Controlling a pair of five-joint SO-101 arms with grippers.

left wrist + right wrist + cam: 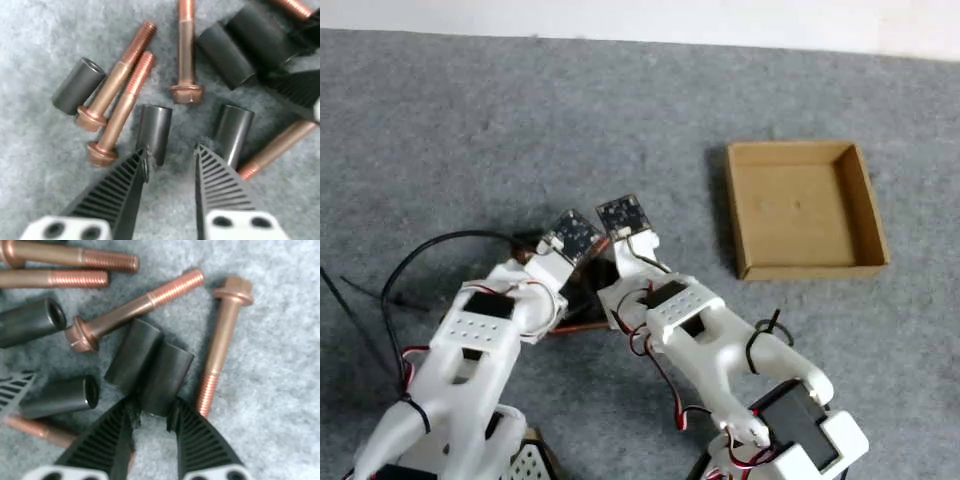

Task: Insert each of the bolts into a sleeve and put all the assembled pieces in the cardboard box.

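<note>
Alignment decides the lift: the sleeve (pixel 167 375) lies end-on to the right gripper (pixel 152 412), its long axis running straight out from the fingers. They are drawn narrow and appear to pinch its near end as it rests on the grey mat (pixel 280 390), flank to flank with a second sleeve (pixel 131 356). The nearest bolt (pixel 222 345) lies just beside it, roughly parallel. The left gripper (pixel 170 152) stands partly open, holding nothing. From above, the cardboard box (pixel 810 270) sits well apart, at 2 o'clock from where both grippers work.
</note>
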